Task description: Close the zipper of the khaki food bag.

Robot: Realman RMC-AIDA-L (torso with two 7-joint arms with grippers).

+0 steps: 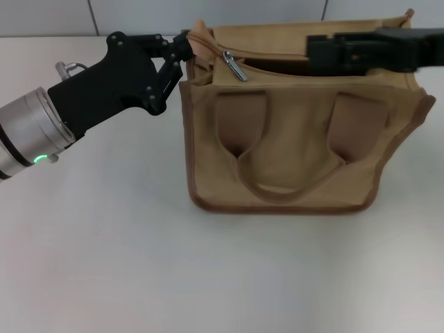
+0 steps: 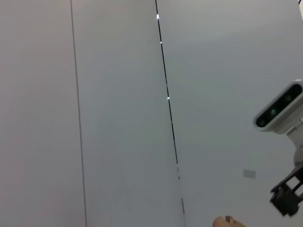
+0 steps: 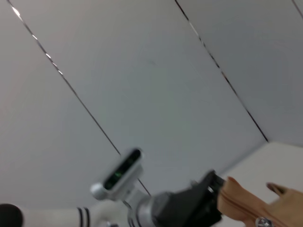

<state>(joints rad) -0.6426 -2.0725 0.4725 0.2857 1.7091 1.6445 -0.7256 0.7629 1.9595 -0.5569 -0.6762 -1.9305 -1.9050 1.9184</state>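
The khaki food bag (image 1: 298, 149) stands upright in the middle of the table, handles hanging down its front. The zipper (image 1: 277, 64) runs along its top and gapes open, showing a dark slit. Its silver pull tab (image 1: 234, 67) lies near the bag's left end. My left gripper (image 1: 182, 52) is shut on the bag's top left corner. The right wrist view shows that grip (image 3: 215, 196), the bag's corner (image 3: 239, 201) and the pull tab (image 3: 262, 221). My right gripper (image 1: 316, 50) hovers over the bag's top, right of the pull tab and apart from it.
The white table (image 1: 104, 263) spreads around the bag. A pale panelled wall (image 1: 208, 14) rises close behind it. The left wrist view shows mostly wall (image 2: 118, 113), with the right arm's wrist camera (image 2: 279, 111) at one side.
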